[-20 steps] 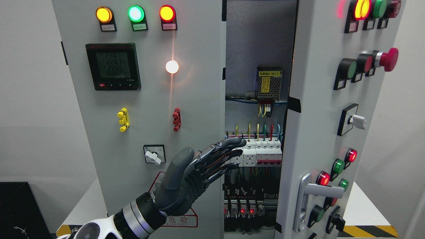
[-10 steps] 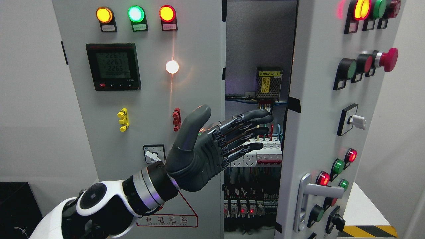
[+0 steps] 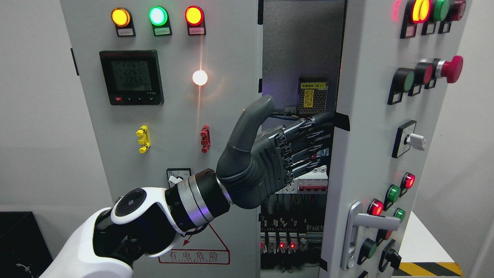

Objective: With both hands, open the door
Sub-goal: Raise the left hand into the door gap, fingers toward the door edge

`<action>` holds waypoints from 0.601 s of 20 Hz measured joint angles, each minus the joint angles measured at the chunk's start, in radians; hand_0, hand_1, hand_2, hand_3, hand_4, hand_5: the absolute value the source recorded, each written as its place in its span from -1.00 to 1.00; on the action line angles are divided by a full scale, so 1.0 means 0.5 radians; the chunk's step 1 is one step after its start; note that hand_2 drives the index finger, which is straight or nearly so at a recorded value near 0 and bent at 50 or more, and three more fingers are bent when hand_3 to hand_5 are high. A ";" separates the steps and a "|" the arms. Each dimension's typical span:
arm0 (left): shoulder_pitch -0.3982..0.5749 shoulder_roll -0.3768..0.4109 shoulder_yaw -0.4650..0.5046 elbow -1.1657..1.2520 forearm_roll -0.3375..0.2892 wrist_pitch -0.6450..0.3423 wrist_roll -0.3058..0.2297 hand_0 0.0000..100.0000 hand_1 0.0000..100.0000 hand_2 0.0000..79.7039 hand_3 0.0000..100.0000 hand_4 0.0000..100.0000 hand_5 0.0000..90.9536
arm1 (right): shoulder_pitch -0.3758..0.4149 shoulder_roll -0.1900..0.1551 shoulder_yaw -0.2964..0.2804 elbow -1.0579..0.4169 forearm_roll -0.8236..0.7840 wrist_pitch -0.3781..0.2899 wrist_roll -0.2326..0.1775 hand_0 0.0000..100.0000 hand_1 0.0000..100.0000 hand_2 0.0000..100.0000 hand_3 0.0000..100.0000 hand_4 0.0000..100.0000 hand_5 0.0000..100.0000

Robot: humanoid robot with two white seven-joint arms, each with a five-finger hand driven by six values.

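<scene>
A grey electrical cabinet has two doors. The left door (image 3: pixel 173 162) is closed and carries lamps and a meter. The right door (image 3: pixel 366 127) stands ajar, showing wiring in the gap (image 3: pixel 301 50). My left hand (image 3: pixel 270 154) comes in from the lower left and reaches across the gap at mid height. Its fingers (image 3: pixel 305 135) are stretched out straight, thumb up, and the tips pass behind the inner edge of the right door, where they are hidden. It holds nothing that I can see. The right arm does not show.
A silver lever handle (image 3: pixel 361 227) sits low on the right door, among push buttons and a red mushroom stop button (image 3: pixel 451 68). Inside the cabinet are a power supply (image 3: pixel 312 94), breakers (image 3: pixel 313 180) and terminal rows. A white table edge (image 3: pixel 424 239) shows at right.
My left hand has risen and moved right, from low in front of the left door's edge to across the gap, with the fingertips now behind the right door's edge.
</scene>
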 measured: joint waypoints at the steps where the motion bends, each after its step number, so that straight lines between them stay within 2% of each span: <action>1: -0.008 -0.016 -0.006 0.007 0.006 0.000 0.000 -1.00 -1.00 -1.00 -1.00 -1.00 -1.00 | 0.000 0.000 0.000 0.000 0.000 0.000 0.000 -0.62 -1.00 -1.00 -1.00 -1.00 -1.00; 12: -0.056 -0.127 -0.067 0.045 0.035 0.000 0.002 -1.00 -1.00 -1.00 -1.00 -1.00 -1.00 | 0.000 0.000 0.000 0.000 0.000 0.000 0.000 -0.62 -1.00 -1.00 -1.00 -1.00 -1.00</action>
